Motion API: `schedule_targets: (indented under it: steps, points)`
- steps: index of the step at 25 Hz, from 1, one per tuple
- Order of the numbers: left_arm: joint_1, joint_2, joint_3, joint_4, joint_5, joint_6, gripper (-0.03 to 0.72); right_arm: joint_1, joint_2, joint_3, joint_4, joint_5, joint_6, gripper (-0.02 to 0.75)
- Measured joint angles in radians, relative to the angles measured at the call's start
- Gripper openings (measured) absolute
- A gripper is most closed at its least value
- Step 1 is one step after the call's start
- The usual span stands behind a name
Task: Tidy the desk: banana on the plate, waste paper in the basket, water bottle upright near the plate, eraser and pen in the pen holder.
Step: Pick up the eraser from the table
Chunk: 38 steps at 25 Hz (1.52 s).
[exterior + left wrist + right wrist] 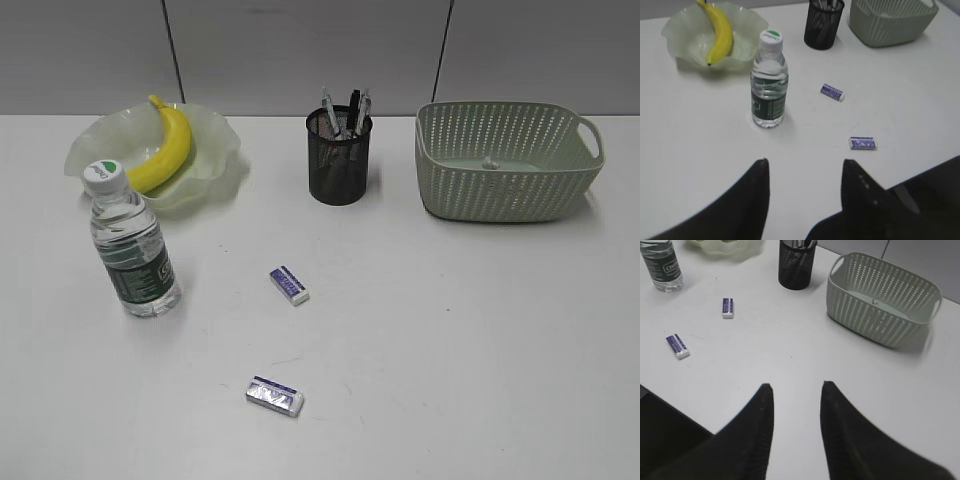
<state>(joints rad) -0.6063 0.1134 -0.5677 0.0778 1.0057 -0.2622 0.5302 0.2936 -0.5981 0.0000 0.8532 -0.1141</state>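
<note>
Tabletop inventory: items placed, two erasers loose

Tabletop (480, 350): plain white, carries everything listed. Landmark for places: pen holder (339, 157), black wire mesh, upright at the back centre, pens (345, 112) standing in it.
Plate (215, 140): pale green, wavy rim, left of the pen holder. Banana (168, 146) lies inside it.
Water bottle (130, 245): upright, capped, left of and nearer the camera than the pen holder, close in front of the plate.
Basket (505, 165): pale green, perforated, right of the pen holder; a small pale object (490, 162) sits on its floor, too small to identify.
Eraser, first (289, 284): flat on the tabletop, in front of the pen holder.
Eraser, second (275, 396): further forward again, apart from the first.
Left gripper (805, 172): fingers parted, nothing between them, above bare tabletop.
Right gripper (796, 395): fingers parted, empty, also above bare tabletop.
</note>
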Motion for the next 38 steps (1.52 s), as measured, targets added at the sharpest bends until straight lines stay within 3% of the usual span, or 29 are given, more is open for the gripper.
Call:
schedule_targets:
  steps: [6, 11, 18, 24, 28, 38]
  points:
    - [0.000, -0.090, 0.028, 0.026, 0.049, 0.052, 0.306, 0.000, 0.444, -0.228, 0.179, 0.003, -0.267, 0.268]
    - [0.000, -0.099, 0.028, 0.021, 0.051, 0.072, 0.294, 0.019, 0.823, -0.501, 0.276, 0.120, -0.353, 0.268]
    - [0.000, -0.119, 0.029, 0.007, 0.053, 0.083, 0.293, 0.261, 1.217, -0.688, 0.128, 0.189, -0.352, 0.268]
    - [0.000, -0.119, 0.029, 0.004, 0.053, 0.085, 0.293, 0.396, 1.503, -0.774, 0.113, 0.176, -0.287, 0.305]
    - [0.000, -0.119, 0.029, 0.003, 0.053, 0.086, 0.293, 0.415, 1.665, -0.843, 0.113, 0.156, -0.238, 0.375]
    - [0.000, -0.119, 0.029, 0.003, 0.053, 0.086, 0.293, 0.416, 1.893, -0.990, 0.107, 0.153, -0.180, 0.392]
